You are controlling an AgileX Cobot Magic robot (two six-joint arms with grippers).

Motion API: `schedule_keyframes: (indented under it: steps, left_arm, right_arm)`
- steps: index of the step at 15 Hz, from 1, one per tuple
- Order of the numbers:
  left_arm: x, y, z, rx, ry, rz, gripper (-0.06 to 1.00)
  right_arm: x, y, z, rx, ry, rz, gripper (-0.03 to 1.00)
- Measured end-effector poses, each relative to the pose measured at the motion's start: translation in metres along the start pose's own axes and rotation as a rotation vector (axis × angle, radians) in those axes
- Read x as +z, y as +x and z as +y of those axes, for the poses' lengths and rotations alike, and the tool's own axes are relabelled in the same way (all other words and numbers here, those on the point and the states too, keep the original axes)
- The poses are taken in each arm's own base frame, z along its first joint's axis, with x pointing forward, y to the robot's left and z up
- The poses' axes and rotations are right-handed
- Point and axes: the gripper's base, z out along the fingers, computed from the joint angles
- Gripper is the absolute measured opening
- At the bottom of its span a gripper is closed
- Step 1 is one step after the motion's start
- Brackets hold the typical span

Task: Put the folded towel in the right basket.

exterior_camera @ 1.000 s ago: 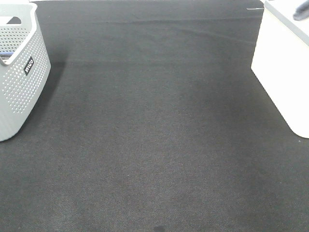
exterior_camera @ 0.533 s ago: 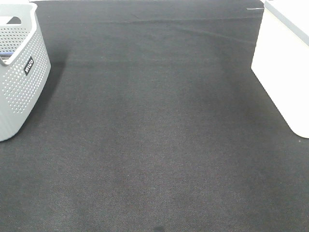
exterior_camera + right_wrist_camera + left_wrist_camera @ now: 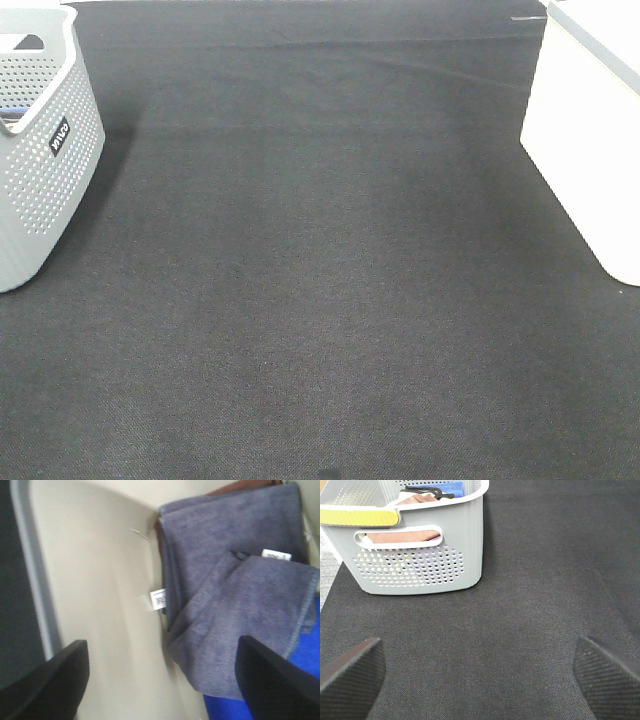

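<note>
The folded towel – greyish violet, with a small white label at one edge – is seen lying inside the right basket. It is draped over a second towel of the same colour, with a blue cloth showing beneath it and a strip of brown cloth beyond. Which of the two violet towels is the task's own cannot be told for certain; the upper one is taken here.

The right tool is held over the basket's interior with its fingers spread wide, and nothing is gripped between them. The towel lies below it, set toward the finger that is farther from the basket's pale wall, and its long axis slants across the line between the fingers rather than along it.

The left tool is likewise spread wide and empty above the dark surface, facing the perforated grey basket, in which other folded cloths are stacked. It is well apart from the towel – the right arm is by far the nearer.

In the high view neither tool is shown, and only the outside of the white right basket is visible.

The placement is judged done, so no further grasp is called for. What matters for the coming move is that the towel sits beneath the open fingers: the tool should be lifted out without the cloth being snagged.
</note>
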Motion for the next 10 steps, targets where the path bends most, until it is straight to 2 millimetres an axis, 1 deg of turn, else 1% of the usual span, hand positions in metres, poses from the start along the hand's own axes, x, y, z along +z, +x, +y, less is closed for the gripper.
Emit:
schedule_keyframes:
  steps: [1,2,3,4,6,8,9,10]
  left_arm:
    - [0.000,0.000,0.000,0.000,0.000,0.000,0.97]
    - [0.000,0.000,0.000,0.000,0.000,0.000,0.97]
    - [0.000,0.000,0.000,0.000,0.000,0.000,0.97]
    - [0.000,0.000,0.000,0.000,0.000,0.000,0.97]
    - [0.000,0.000,0.000,0.000,0.000,0.000,0.97]
    - [0.000,0.000,0.000,0.000,0.000,0.000,0.97]
    - [0.000,0.000,0.000,0.000,0.000,0.000,0.97]
    - [0.000,0.000,0.000,0.000,0.000,0.000,0.97]
  right_arm:
    - [-0.007,0.000,0.009,-0.027,-0.012,-0.013,0.75]
    - [-0.018,0.001,0.025,-0.062,-0.021,-0.032,0.75]
    - [-0.032,0.005,0.052,-0.132,-0.026,-0.055,0.75]
    - [-0.039,0.010,0.075,-0.188,-0.032,-0.065,0.75]
    - [-0.049,0.021,0.114,-0.280,-0.039,-0.077,0.75]
    - [-0.062,0.032,0.141,-0.340,-0.031,-0.093,0.75]
    - [-0.069,0.041,0.150,-0.361,-0.026,-0.092,0.75]
    - [-0.076,0.049,0.153,-0.371,-0.027,-0.085,0.75]
